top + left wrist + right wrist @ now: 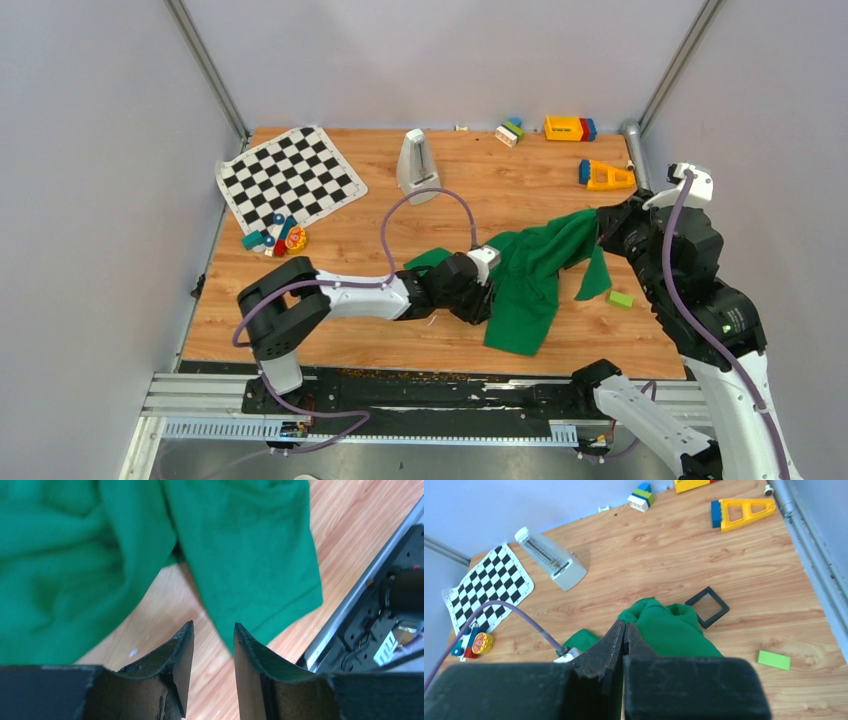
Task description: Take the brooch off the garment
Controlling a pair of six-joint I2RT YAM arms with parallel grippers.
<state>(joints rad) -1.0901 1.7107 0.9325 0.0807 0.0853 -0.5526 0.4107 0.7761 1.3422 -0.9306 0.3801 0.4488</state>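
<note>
Your right gripper (624,626) pinched the green shirt (530,275), fingers pressed together, one end held up. Your left gripper (213,630) hovered beside it, fingers parted over the wooden table (155,625).

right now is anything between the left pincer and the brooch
The brooch shows in no view. Only folds of the green shirt lie ahead of the open left pincer, so cloth may be hiding it. The right pincer is shut on the shirt.
</note>
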